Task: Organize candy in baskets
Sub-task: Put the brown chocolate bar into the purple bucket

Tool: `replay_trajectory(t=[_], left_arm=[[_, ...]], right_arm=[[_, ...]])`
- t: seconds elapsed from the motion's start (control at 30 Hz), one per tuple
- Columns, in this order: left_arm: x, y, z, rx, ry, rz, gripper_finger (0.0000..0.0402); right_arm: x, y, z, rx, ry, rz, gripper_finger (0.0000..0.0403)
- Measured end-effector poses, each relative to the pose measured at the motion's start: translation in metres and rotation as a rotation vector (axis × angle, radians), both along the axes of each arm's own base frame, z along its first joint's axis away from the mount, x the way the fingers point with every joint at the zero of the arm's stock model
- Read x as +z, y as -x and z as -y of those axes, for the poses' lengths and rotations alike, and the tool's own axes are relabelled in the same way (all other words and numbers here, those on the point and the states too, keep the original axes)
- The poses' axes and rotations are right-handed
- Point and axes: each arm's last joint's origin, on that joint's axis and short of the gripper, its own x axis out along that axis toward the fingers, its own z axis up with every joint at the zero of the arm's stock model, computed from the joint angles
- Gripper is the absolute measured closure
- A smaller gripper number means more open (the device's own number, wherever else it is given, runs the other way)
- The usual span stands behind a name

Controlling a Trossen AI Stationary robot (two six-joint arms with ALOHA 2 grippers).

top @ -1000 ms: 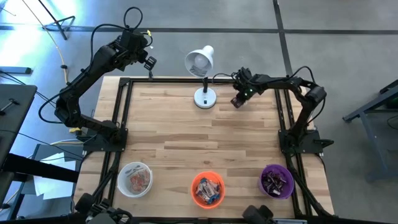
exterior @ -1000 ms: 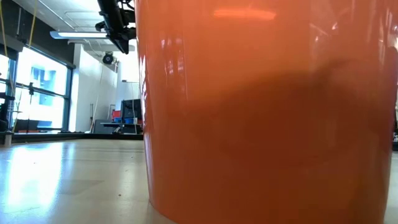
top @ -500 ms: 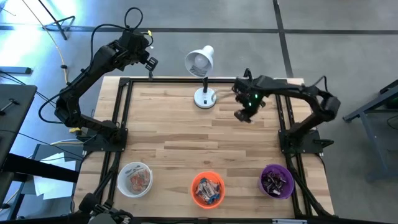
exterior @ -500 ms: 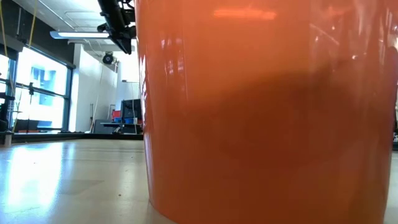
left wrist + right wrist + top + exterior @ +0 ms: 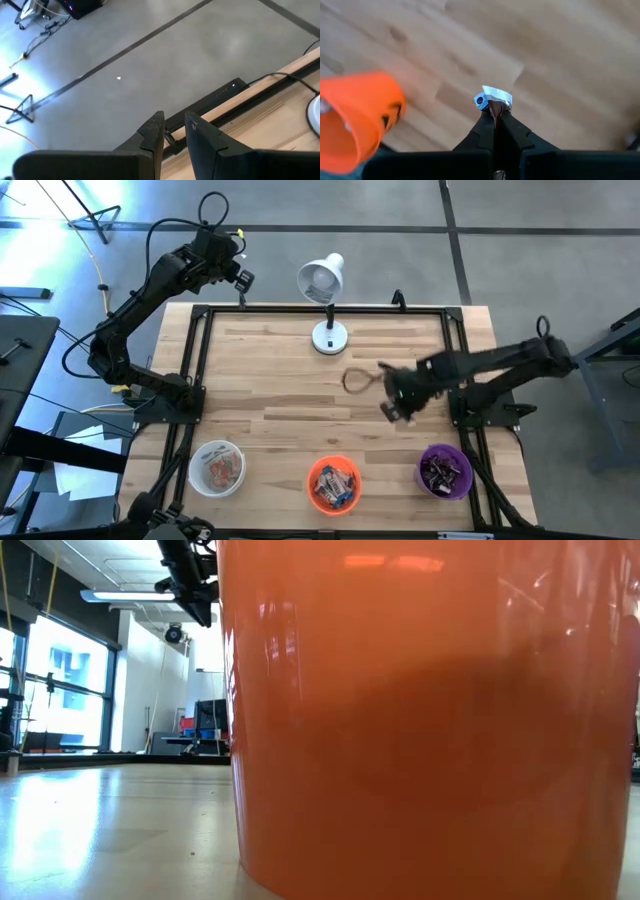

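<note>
Wooden counter (image 5: 300, 380) | right claw (image 5: 494, 111) clamping a silver candy (image 5: 495, 96) | I'm steering it over the purple basket (image 5: 334, 483) before releasing | left claw (image 5: 172, 131) idling slightly apart at far corner

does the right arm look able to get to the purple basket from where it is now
Probably yes. The right claw, shut on a candy, hangs over bare table just up-left of the purple basket, with nothing between them.
</note>
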Motion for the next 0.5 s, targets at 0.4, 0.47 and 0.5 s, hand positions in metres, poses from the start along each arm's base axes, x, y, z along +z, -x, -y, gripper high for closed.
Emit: replay_trajectory(t=[0.4, 0.47, 0.5], left_arm=[[-0.001, -0.002, 0.001, 0.018, 0.063, 0.139, 0.0337], [-0.001, -0.003, 0.002, 0.012, 0.079, 0.157, 0.0337], [-0.002, -0.003, 0.003, 0.014, 0.087, 0.163, 0.0337]], right_arm=[[0.002, 0.042, -0.114, -0.078, -0.159, -0.075, 0.0402], [0.002, 0.052, -0.125, -0.089, -0.170, -0.098, 0.0402], [0.002, 0.056, -0.131, -0.093, -0.174, -0.109, 0.0402]])
